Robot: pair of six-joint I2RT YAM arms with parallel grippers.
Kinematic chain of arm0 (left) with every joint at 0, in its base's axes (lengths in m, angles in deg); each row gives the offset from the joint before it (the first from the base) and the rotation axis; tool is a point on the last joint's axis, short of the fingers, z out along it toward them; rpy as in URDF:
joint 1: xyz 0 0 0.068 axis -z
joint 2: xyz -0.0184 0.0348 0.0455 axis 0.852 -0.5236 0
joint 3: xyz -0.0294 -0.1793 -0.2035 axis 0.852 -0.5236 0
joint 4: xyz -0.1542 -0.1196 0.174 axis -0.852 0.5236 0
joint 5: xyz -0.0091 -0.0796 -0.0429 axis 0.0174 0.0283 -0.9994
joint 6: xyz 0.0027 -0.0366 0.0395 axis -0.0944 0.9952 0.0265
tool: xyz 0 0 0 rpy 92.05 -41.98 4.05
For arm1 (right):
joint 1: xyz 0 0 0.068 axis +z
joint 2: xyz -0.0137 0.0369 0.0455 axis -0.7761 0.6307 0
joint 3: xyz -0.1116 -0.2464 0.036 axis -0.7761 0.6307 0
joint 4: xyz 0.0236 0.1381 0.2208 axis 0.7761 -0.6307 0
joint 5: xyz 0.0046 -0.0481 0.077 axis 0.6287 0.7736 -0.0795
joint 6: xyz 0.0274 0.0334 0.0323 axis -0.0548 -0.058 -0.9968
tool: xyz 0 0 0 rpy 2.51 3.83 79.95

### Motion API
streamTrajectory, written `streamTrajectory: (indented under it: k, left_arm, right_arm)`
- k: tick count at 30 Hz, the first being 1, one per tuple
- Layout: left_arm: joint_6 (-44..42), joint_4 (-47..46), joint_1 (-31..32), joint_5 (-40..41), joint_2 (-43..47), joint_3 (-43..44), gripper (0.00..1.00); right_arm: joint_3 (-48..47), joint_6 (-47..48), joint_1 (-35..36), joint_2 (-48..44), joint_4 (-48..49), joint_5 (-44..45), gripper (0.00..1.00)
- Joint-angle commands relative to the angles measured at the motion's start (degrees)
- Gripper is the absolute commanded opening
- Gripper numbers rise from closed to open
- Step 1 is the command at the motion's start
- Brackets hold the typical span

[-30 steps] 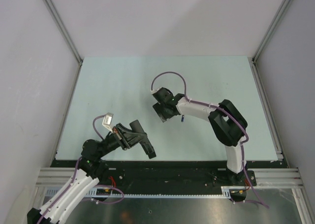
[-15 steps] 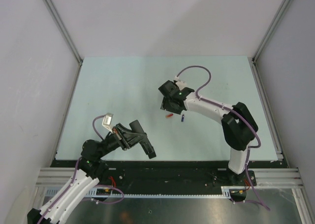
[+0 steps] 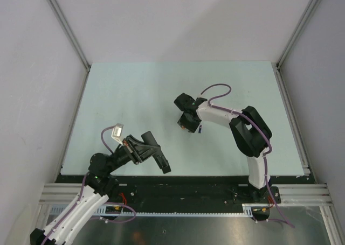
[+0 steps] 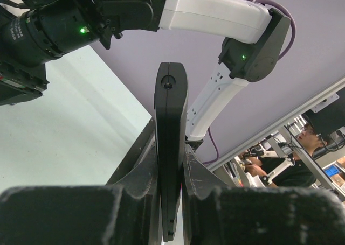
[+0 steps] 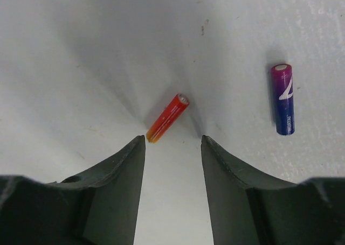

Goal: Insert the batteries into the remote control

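Observation:
My left gripper point(image 3: 144, 148) is shut on the remote control point(image 3: 160, 161), a slim black bar held off the table near the front edge. The left wrist view shows the remote control point(image 4: 170, 121) standing on edge, clamped between the fingers of that gripper point(image 4: 171, 164). My right gripper point(image 5: 173, 138) is open, low over the table, with the red-orange battery point(image 5: 167, 118) lying slantwise just beyond its fingertips, nearer the left one. The blue-purple battery point(image 5: 283, 98) lies apart to the right, also seen beside the right gripper point(image 3: 187, 127) as a small dark battery point(image 3: 200, 129).
The pale green table point(image 3: 129, 94) is enclosed by white walls and slanted metal posts point(image 3: 67, 29). A black edge strip and an aluminium rail point(image 3: 183, 194) run along the front by the arm bases.
The right gripper, which half a second ago stood back from the red-orange battery, has come down over it, and its jaws have narrowed. The left arm and remote control have not moved.

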Motion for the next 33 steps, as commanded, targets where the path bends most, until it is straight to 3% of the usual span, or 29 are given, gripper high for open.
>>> streamTrajectory:
  k: [1, 9, 15, 23, 33]
  left_arm:
    - [-0.39, -1.02, 0.26, 1.04, -0.07, -1.49, 0.00]
    - [-0.48, -0.94, 0.26, 1.04, -0.16, -1.49, 0.00]
    - [-0.30, -0.94, 0.26, 1.04, -0.68, -1.58, 0.00]
    - [-0.74, -0.85, 0.18, 0.69, -1.91, -1.49, 0.00]
    - [-1.71, -0.76, 0.18, 1.65, -3.58, -1.14, 0.00]
  right_arm:
    - [-1.63, -3.25, -0.49, 2.32, -0.26, -0.14, 0.49]
    - [-3.74, -0.98, -1.01, 5.23, -1.49, -0.84, 0.42]
    - [-4.27, 3.50, -1.54, 6.46, -2.46, -1.98, 0.24]
    - [-3.66, 17.54, -2.51, 7.25, -5.44, -1.55, 0.01]
    - [2.41, 39.26, 1.62, 3.30, -5.97, 7.06, 0.00]
